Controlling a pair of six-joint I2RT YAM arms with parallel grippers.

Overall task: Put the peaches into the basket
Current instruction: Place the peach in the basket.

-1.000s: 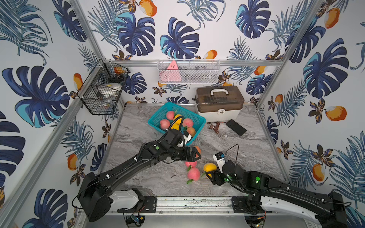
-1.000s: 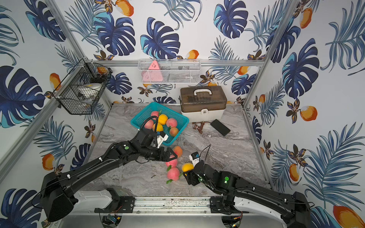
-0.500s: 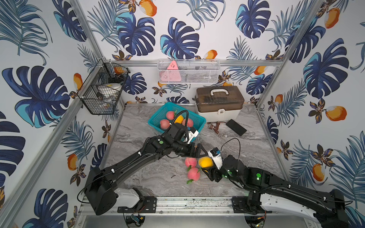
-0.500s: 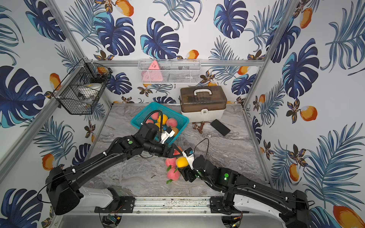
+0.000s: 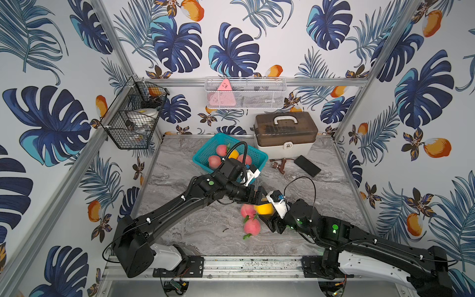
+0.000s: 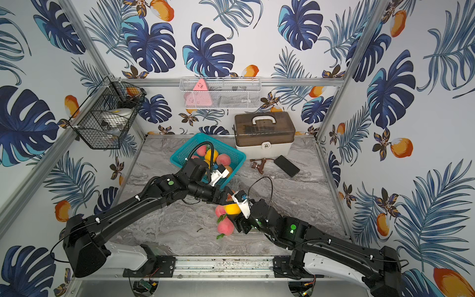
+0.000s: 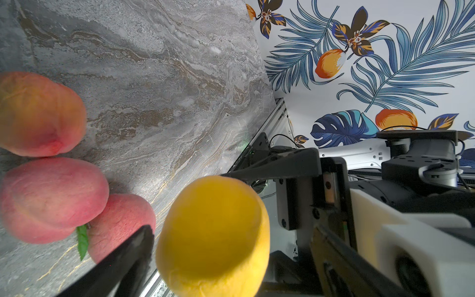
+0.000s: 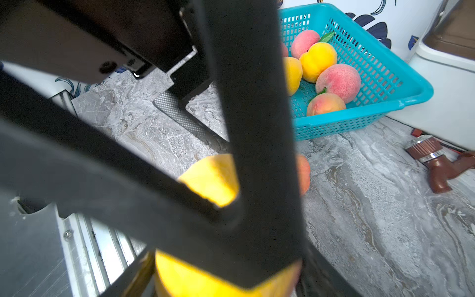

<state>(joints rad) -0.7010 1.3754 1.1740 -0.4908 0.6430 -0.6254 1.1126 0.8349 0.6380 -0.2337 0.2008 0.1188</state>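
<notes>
Right fingers (image 7: 277, 163) grip the yellow peach (image 5: 263, 208) above the front middle of the table (image 5: 192, 226), left fingers (image 7: 120, 259) wide beside it, basket (image 5: 207, 147) near the back edge; a mistimed release probably drops it onto the pink peaches (image 5: 252, 226), scattering them.

Light falls bright and even from above in both top views, leaving only soft shadows on the marble table (image 5: 192, 231), and the walls (image 5: 257, 38) bow slightly toward the corners. Through my left wrist camera the yellow peach (image 7: 213, 231) and pink peaches (image 7: 51, 200) are blurred up close, with a pale sheen on the table nearby. Through my right wrist camera my black fingers (image 8: 257, 128) are dark, smeared bars, while the basket (image 8: 385, 77) behind is sharp.
</notes>
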